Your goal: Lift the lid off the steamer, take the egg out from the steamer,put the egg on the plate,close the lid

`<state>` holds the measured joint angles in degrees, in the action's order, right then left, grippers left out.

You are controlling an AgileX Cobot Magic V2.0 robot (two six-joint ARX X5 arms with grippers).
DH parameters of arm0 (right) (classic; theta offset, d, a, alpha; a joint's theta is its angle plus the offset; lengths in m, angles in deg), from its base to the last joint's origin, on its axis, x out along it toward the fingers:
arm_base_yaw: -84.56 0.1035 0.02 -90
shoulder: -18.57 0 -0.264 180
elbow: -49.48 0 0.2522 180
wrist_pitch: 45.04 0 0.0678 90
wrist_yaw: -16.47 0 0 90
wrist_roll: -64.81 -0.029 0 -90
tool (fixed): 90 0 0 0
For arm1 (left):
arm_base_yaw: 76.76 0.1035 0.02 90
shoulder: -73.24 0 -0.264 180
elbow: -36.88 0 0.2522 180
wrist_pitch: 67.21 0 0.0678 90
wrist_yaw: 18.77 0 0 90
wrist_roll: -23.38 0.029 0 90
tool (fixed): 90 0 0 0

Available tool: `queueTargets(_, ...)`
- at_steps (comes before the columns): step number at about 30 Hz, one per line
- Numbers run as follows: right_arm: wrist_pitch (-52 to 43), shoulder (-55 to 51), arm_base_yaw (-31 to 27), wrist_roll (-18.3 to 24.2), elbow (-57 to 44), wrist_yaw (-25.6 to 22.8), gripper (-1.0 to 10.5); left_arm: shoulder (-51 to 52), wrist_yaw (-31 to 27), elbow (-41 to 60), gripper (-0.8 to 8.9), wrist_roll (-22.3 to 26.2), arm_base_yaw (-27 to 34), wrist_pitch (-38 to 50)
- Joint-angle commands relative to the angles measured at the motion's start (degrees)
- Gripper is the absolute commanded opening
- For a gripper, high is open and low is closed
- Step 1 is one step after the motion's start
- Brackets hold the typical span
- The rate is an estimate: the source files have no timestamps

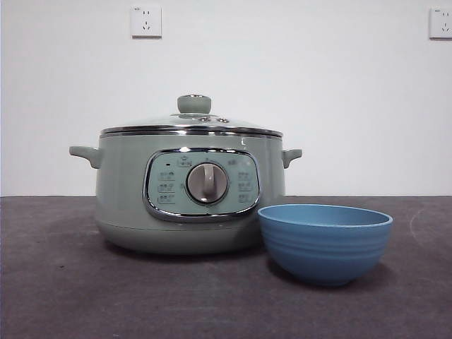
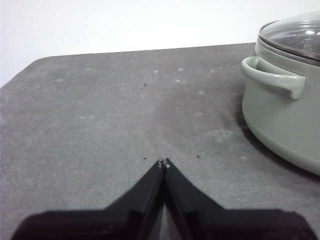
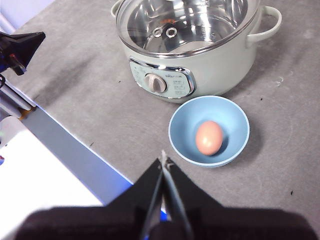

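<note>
Landmark is the wide round pale mint-green steamer (image 1: 191, 191) on the dark grey table (image 1: 56, 282); you read everything off it, left to right.

Left of the steamer: the left gripper (image 2: 163, 162) hangs over bare table, well apart from the pot's side handle (image 2: 272, 77). Jaws pressed together at the tips, nothing between them, touching nothing.

On the steamer: the round clear glass lid (image 1: 191, 126) with chrome rim sits flat on the rim, pale green knob (image 1: 194, 104) upright on top. From the right wrist view you can see through the glass to a steel inside with no egg showing.

Just beside the steamer, in front of its right half: the deep round sky-blue plate (image 1: 325, 242), really a bowl, standing close to the pot wall. The pale brown egg (image 3: 209, 137) lies in its bottom.

The right gripper (image 3: 163, 159) hangs high above the table on the near side of the plate, jaws closed tip to tip, empty, clear of everything.

Step in hand, as I judge it: all four steps look done, lid on, egg plated. No further move seems needed; you only keep both arms clear.
</note>
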<state>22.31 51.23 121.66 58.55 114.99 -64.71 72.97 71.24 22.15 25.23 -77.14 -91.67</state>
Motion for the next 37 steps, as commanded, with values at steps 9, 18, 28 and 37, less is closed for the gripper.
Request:
queueTargets(9, -0.37, -0.07, 0.13, -0.33, -0.02, -0.15, 0.0, 0.15, 0.13, 0.76, -0.03, -0.52, 0.15, 0.15)
queueTargets(18, -10.32, -9.29, -12.17, 8.26, -3.5, 2.27, 0.0, 0.15, 0.11, 0.76, -0.03, -0.52, 0.15, 0.15)
queueTargets(28, -40.28, -27.34, -27.8, 8.7, -31.61, 2.73, 0.0, 0.15, 0.13, 0.76, -0.03, -0.52, 0.15, 0.15)
queueTargets(37, -50.16, -31.28, -28.92, 6.08, -47.36, 0.96, 0.0, 0.15, 0.13, 0.76, -0.03, -0.52, 0.15, 0.15)
